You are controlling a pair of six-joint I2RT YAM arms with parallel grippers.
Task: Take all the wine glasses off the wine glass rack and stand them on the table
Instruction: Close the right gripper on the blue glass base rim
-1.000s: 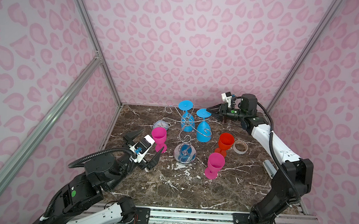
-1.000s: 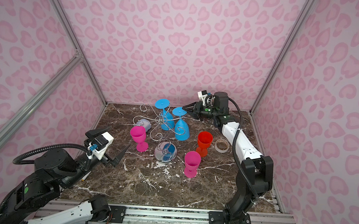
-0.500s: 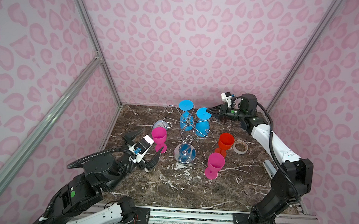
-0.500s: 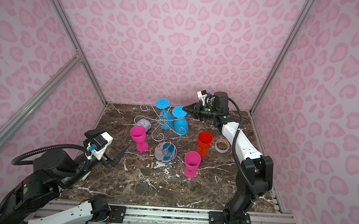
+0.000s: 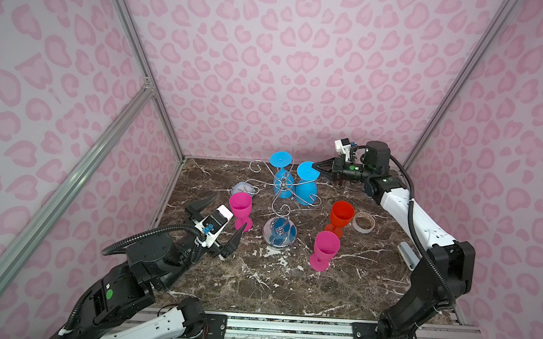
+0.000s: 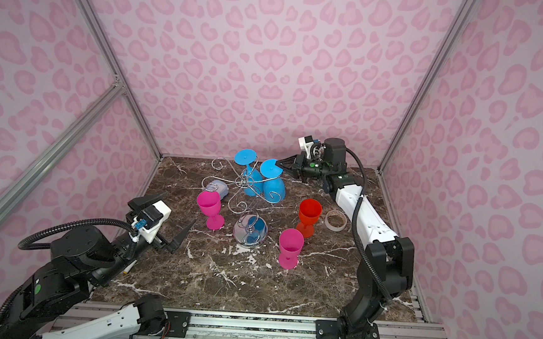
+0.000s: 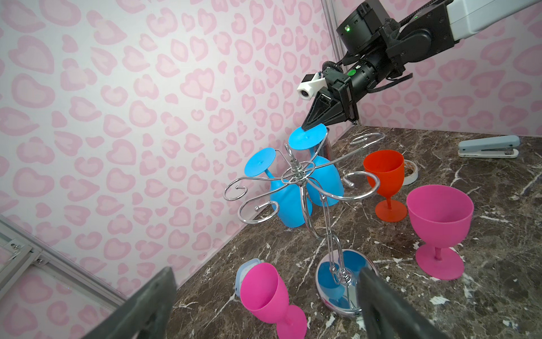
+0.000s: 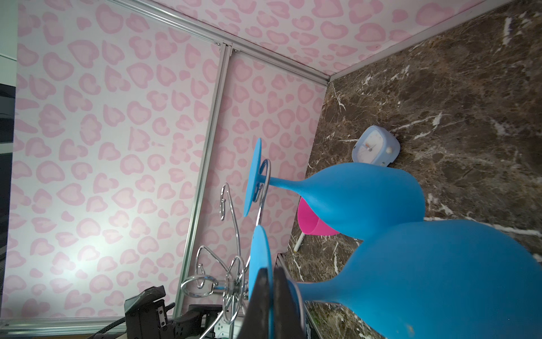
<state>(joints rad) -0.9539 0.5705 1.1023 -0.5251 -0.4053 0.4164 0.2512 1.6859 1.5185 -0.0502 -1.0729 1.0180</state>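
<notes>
The chrome wine glass rack (image 5: 283, 190) (image 6: 246, 188) (image 7: 299, 176) stands mid-table on its mirror base. Two blue wine glasses hang upside down from its arms. My right gripper (image 5: 317, 168) (image 6: 280, 164) (image 7: 306, 127) (image 8: 271, 273) is shut on the foot disc of the right-hand blue wine glass (image 5: 305, 190) (image 6: 274, 187) (image 7: 325, 182) (image 8: 440, 278), whose stem still sits in a rack arm. The other blue glass (image 5: 283, 184) (image 8: 360, 199) hangs beside it. My left gripper (image 5: 228, 213) (image 6: 179, 209) (image 7: 264, 273) is open and holds nothing, at the left of the rack.
A pink glass (image 5: 240, 207) (image 7: 264, 290) stands just ahead of the left fingers. Another pink glass (image 5: 325, 247) and an orange glass (image 5: 341, 214) stand right of the rack's base. A tape roll (image 5: 363, 222), a stapler (image 5: 407, 255) and a small clock (image 8: 375, 145) lie about.
The right jaws have closed onto the foot of the blue glass, and its bowl has swung slightly toward the back wall. The left arm has not moved.
</notes>
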